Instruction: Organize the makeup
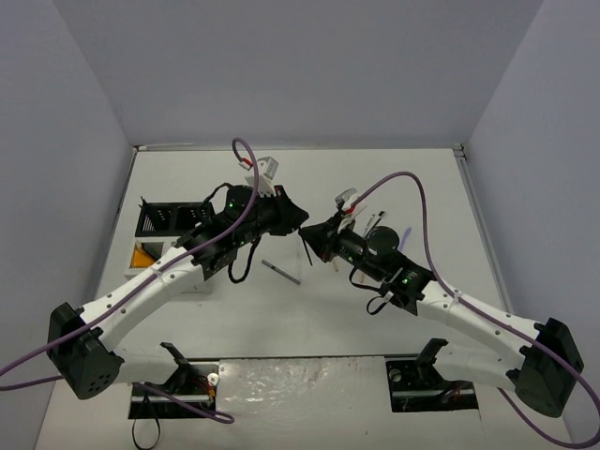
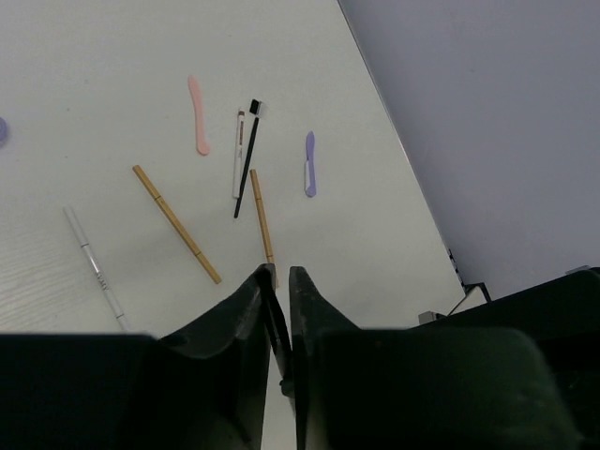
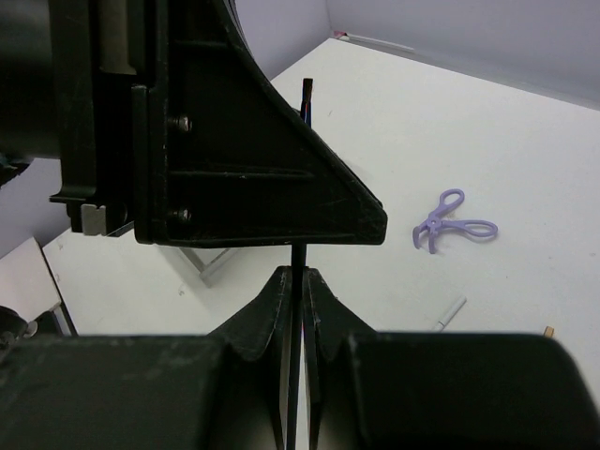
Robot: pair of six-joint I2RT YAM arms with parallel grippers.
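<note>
Two tools pinch one thin black makeup brush [image 3: 306, 98] above the table: left gripper [image 2: 278, 281] and right gripper [image 3: 296, 281], both closed on it. Nearby lie a tan wooden stick [image 2: 175, 223], a pink plastic spatula [image 2: 198, 115] and a purple scissor-like tool [image 3: 453, 220].

Your worktop [image 2: 94, 75] is matt white. The tan sticks [image 2: 175, 223] look like matt wood; the pink tool [image 2: 198, 115], lilac tool [image 2: 309, 164] and purple scissor-like tool [image 3: 452, 221] like smooth plastic. The thin black makeup brush [image 3: 297, 258] has a smooth dark finish.
</note>
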